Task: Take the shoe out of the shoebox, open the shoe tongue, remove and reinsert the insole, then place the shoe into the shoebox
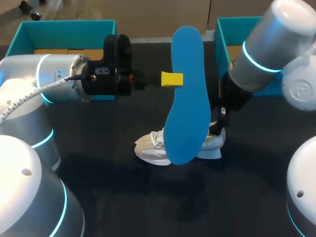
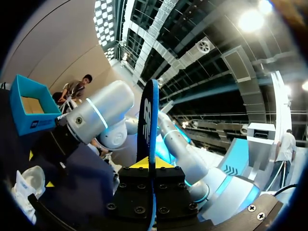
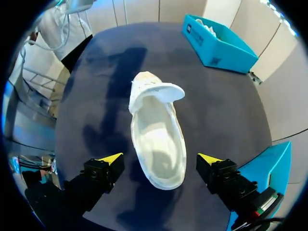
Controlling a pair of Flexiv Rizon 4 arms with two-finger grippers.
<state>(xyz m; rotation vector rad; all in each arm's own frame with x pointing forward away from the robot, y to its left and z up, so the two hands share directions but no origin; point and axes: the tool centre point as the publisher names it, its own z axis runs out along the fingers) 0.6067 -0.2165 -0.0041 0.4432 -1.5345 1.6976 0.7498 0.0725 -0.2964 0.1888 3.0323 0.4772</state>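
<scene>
My left gripper (image 1: 172, 79) is shut on the edge of a blue insole (image 1: 186, 98) and holds it up in the air above the table. In the left wrist view the insole (image 2: 148, 120) stands edge-on between the closed yellow tips of that gripper (image 2: 149, 163). A white shoe (image 1: 154, 147) lies on the dark table under the insole, partly hidden by it. My right gripper (image 3: 160, 161) hangs open over the heel end of the shoe (image 3: 156, 139), one finger on each side and clear of it. The tongue (image 3: 161, 90) is folded forward and the inside is bare.
A teal shoebox (image 1: 64, 34) stands at the back left behind my left arm. A second teal box (image 1: 232, 34) stands at the back right, partly behind my right arm (image 1: 261, 54). The table's near part (image 1: 163, 207) is dark cloth.
</scene>
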